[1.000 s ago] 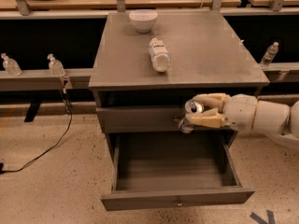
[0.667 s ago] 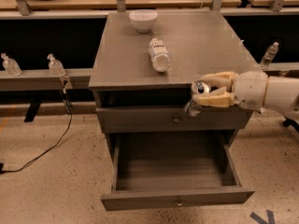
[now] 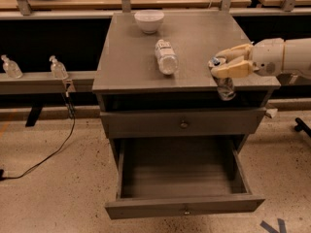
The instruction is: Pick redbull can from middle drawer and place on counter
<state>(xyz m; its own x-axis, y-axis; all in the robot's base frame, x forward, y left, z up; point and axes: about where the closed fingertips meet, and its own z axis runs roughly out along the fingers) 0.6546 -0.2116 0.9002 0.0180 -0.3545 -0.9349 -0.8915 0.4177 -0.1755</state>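
Claw (image 3: pixel 216 66): at the front right corner of the worktop (image 3: pixel 204 35), reaching in from the right on a pale arm. Its two fingers (image 3: pixel 234 52) are closed around the redbull can (image 3: pixel 225 88), one above and one below the can's upper part.

Redbull can: held in the claw at the worktop's front edge, slightly tilted. Its lower end shows below the edge line, against the dark gap beneath the slab. Whether it touches the worktop cannot be determined.

Middle drawer (image 3: pixel 184 208): pulled fully out, floor bare, small knob on the narrow front panel.

Upper drawer front (image 3: pixel 146 124): shut, knob at centre.

Other items on the worktop: a clear plastic bottle (image 3: pixel 165 56) lying on its side near the middle, and a white bowl (image 3: pixel 148 20) upright toward the rear, well apart from the claw.

Surroundings: two small bottles (image 3: pixel 10 67) on a ledge at left, and a black cable (image 3: pixel 53 149) trailing over the speckled floor
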